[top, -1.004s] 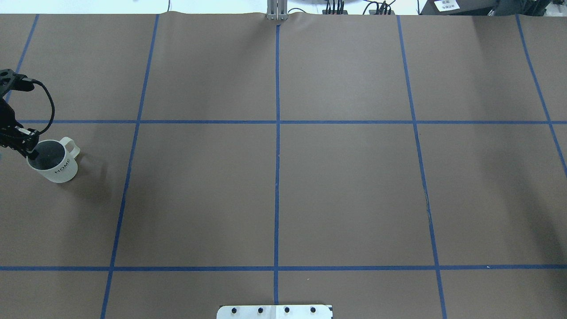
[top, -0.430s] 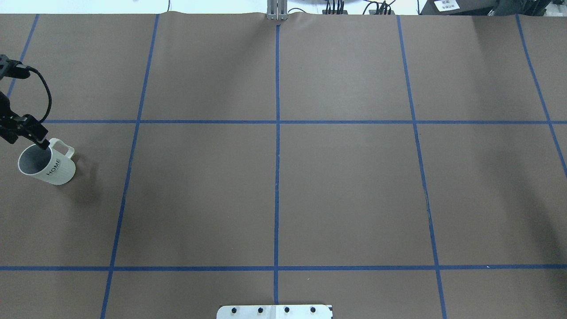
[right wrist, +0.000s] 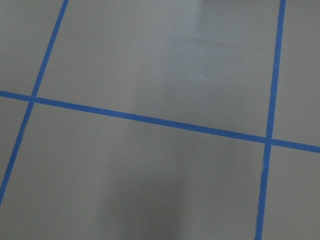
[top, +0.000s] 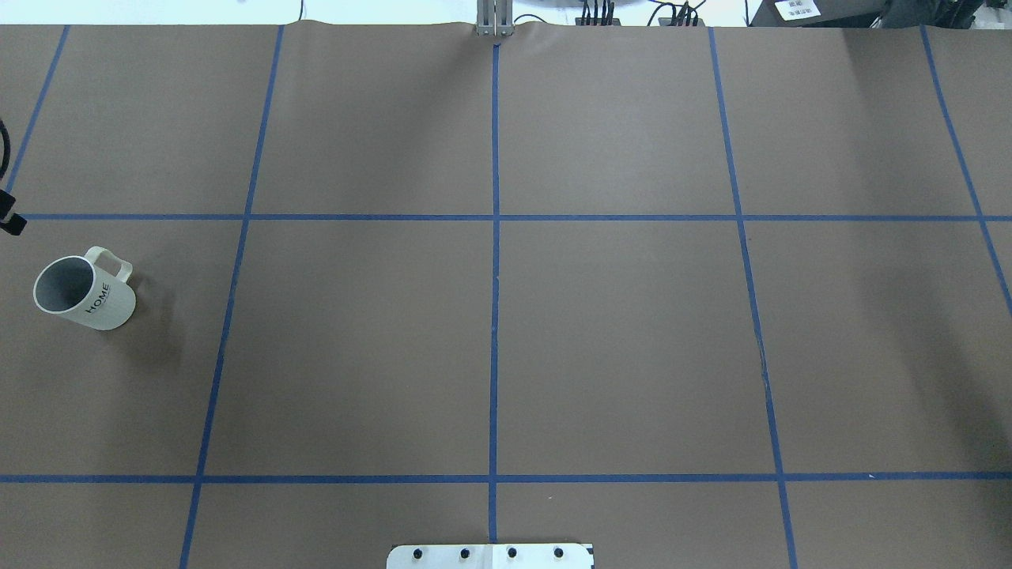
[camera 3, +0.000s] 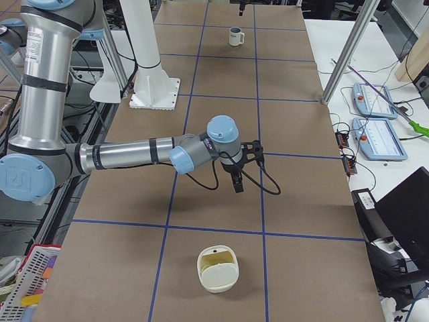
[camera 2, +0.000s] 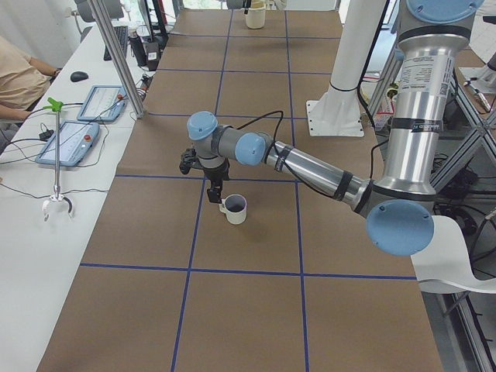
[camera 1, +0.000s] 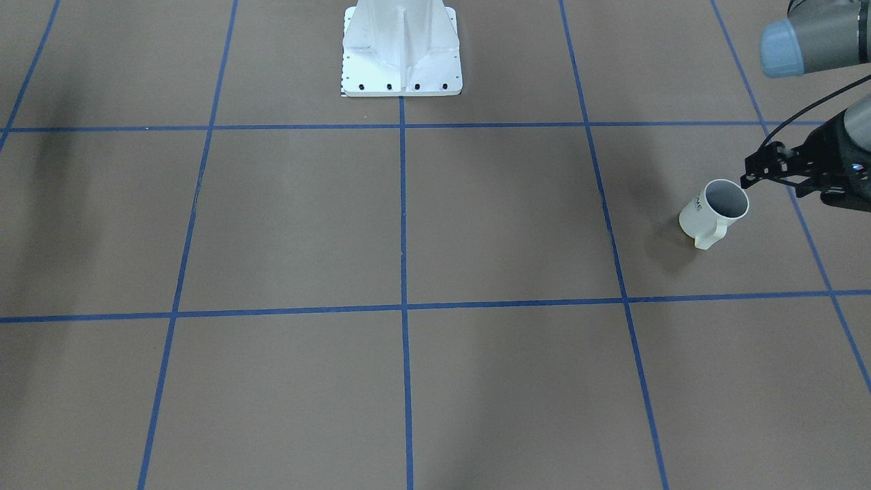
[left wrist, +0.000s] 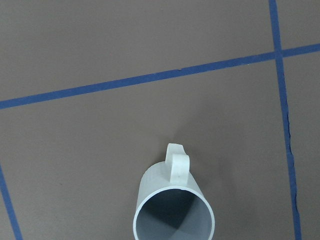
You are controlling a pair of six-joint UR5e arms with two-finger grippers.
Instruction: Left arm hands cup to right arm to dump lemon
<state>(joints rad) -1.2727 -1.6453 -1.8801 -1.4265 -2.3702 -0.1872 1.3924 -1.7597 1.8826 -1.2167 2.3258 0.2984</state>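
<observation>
left hand: fingers look parted in the front view, nothing between them, so it is not gripping the cup
left hand pose: hangs above the worktop, fingers pointing down in the left side view
cup: upright on the worktop, mouth up, just beside the left hand's tips, on their side toward the table's middle
cup-to-hand gap: rim sits close under the tips in the front view. The overhead view shows them apart (only a sliver of the hand shows at that view's left edge).
cup in left wrist cam: bottom centre, grey inside facing the lens
handle: on the cup's side away from the robot
lettering: black "HOME", on the side facing the table's middle in the overhead view
cup cell: middle row of the blue tape grid, at the robot's far left
right hand: above the worktop near a tape crossing, well apart from the cup. It shows only in the right-end camera, and it is open.
right wrist cam: worktop and tape lines
cream container: on the worktop toward the robot's right end, yellowish inside, near the right hand but apart from it
robot base: white pedestal, centre of the robot's edge
person: at the side desk, at the left edge of the left side view
</observation>
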